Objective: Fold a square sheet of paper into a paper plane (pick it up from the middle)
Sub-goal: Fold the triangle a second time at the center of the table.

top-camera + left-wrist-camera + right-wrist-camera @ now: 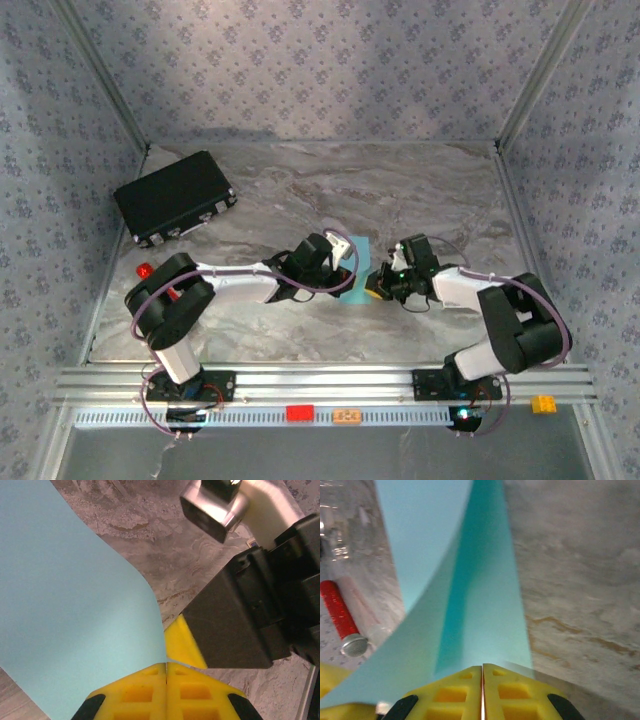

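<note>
The square sheet of paper (360,268), light cyan, is held up off the marble table between my two grippers at the table's centre. In the left wrist view the paper (65,605) curves away to the left, and my left gripper (166,665) is shut on its edge. The right gripper's yellow finger (184,642) sits right beside that pinch. In the right wrist view the paper (485,605) bends into a trough, and my right gripper (482,669) is shut on its near edge. From above, the left gripper (350,272) and the right gripper (376,283) nearly touch.
A black rectangular case (175,197) lies at the back left of the table. A small red stick (339,611) with a metal end lies on the table left of the paper. Patterned walls and metal posts enclose the table (430,200).
</note>
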Robot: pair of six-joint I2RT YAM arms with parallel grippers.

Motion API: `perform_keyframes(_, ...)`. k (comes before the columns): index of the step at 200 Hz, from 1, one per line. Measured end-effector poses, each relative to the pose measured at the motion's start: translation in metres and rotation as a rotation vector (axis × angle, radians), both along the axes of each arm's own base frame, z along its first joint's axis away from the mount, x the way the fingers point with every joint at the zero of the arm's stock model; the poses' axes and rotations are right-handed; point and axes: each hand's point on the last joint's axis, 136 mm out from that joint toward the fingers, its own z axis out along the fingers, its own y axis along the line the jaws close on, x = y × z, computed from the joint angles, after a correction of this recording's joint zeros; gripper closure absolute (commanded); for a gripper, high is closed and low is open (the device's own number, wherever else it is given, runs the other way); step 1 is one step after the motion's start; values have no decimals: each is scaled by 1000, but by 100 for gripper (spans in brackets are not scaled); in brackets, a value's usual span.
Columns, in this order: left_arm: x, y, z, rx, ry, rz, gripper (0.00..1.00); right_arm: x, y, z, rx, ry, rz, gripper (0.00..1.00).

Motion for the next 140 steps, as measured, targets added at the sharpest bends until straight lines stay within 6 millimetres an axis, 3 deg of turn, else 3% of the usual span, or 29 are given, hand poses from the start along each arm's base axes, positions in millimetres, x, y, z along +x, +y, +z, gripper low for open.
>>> perform_keyframes(26, 0, 0, 0, -1, 8, 3, 100, -2, -7, -11, -61, 21, 2, 90)
perform_keyframes(96, 1, -5, -2, -21, 50, 28, 100, 11, -18, -10, -182, -17, 39, 89)
perform_keyframes(140, 5, -9, -7, -31, 77, 49, 100, 14, -14, -5, -160, -31, 45, 87)
